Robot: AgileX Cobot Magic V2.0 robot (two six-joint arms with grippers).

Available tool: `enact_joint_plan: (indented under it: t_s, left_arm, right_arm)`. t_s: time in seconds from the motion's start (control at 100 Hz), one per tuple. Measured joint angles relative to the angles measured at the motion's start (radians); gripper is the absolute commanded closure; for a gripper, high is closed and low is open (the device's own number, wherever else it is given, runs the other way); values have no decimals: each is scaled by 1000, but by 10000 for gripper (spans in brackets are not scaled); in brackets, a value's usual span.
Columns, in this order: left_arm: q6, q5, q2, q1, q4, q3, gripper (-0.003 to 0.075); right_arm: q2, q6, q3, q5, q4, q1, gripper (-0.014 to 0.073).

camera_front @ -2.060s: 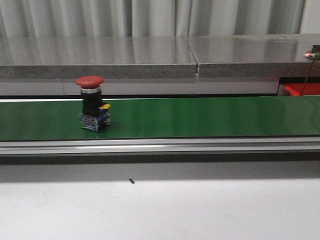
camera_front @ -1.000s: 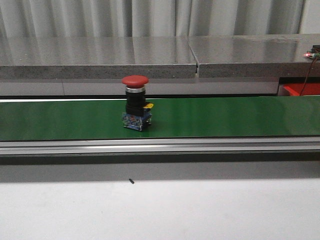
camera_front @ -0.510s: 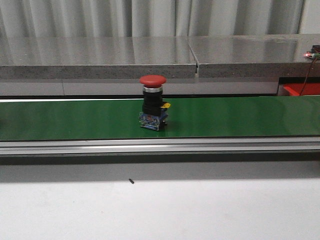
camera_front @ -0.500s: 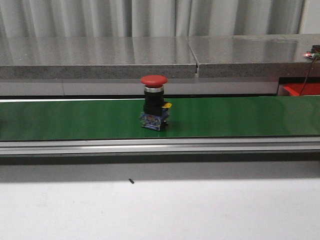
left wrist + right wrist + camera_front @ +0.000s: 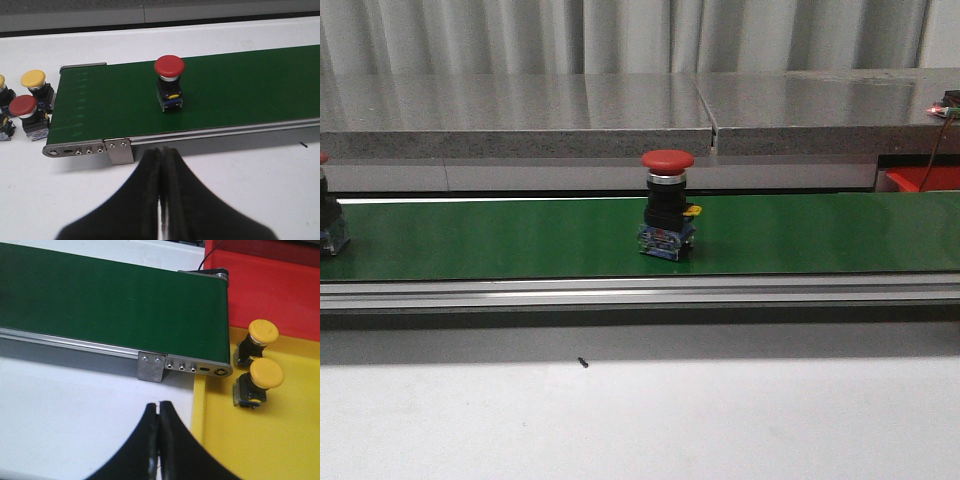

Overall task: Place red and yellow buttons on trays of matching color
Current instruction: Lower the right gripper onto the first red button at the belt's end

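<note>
A red button (image 5: 667, 205) with a black body stands upright on the green conveyor belt (image 5: 800, 235), near the middle of the front view. A second button (image 5: 330, 225) is cut off at the front view's left edge; the left wrist view shows this red button too. Beside the belt's end wait a yellow button (image 5: 35, 84) and a red one (image 5: 25, 114). Two yellow buttons (image 5: 263, 336) (image 5: 265, 380) lie in the yellow tray (image 5: 235, 445), beside the red tray (image 5: 270, 290). My left gripper (image 5: 161, 151) and right gripper (image 5: 159, 405) are shut and hold nothing, over the white table.
The belt's aluminium rail (image 5: 640, 293) runs along its near side, with a metal bracket (image 5: 121, 151) at one end and another bracket (image 5: 151, 369) at the tray end. A grey stone ledge (image 5: 520, 120) runs behind the belt. A small black speck (image 5: 583, 362) lies on the table.
The red button has ridden the belt steadily to the right, from the left part to the middle. A second button has come into view at the left edge.
</note>
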Motion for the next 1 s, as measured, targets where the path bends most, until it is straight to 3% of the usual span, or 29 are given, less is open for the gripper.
enact_joint_plan:
  t_s: [1.0]
  left_arm:
    - [-2,-13,-33,0,0,10,741]
  right_arm:
    - [0,0,0,0,0,0,659]
